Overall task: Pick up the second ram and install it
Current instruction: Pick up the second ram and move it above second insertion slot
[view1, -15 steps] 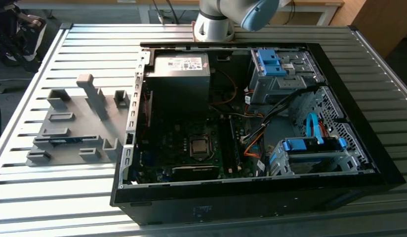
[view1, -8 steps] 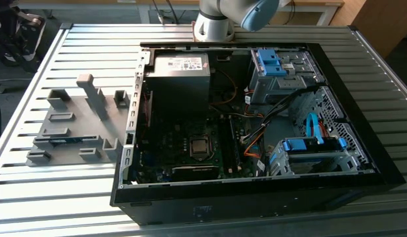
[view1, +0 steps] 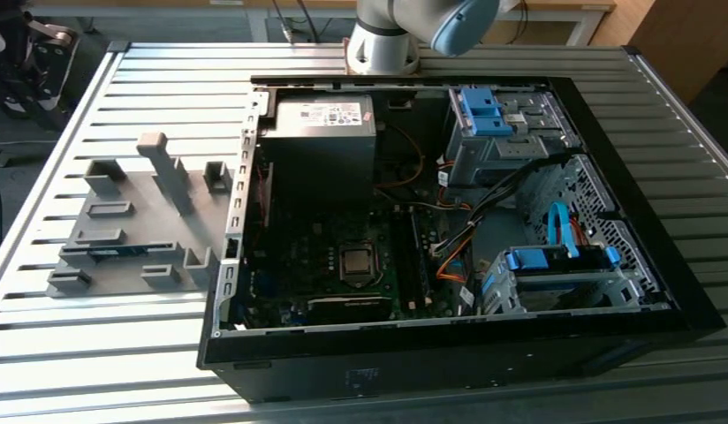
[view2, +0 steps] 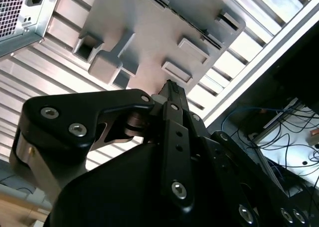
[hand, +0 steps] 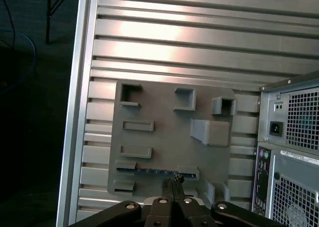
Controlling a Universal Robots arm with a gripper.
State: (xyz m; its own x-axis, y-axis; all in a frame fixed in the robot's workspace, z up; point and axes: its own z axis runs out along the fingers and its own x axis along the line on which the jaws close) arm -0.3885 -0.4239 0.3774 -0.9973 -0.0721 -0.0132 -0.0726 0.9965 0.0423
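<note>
The task is at its beginning. The ram (view1: 114, 251) lies in its slot on the grey fixture (view1: 140, 231), well apart from the inside of the case (view1: 458, 353), so it is not picked up and not installed. In the first wrist view I see it as a thin blue strip (hand: 152, 171) along one edge of the fixture (hand: 164, 137).

My gripper (hand: 173, 179) hangs above the fixture, with the tips in line with the ram but clearly over it, not touching. The two fingers are pressed together and there is nothing between them. The second wrist view shows the same: the gripper (view2: 172, 90) is one narrow closed tip over the fixture (view2: 149, 32).

In the case I cannot tell if the memory slots beside the processor hold a stick or not; this part is too dark.

Everything stands on a table (view1: 105, 344) of ribbed aluminium profiles, shiny, with grooves between the ribs. The case lies open on its side, just beside the fixture. Around the table I see a dark floor, some cables and wooden furniture.
</note>
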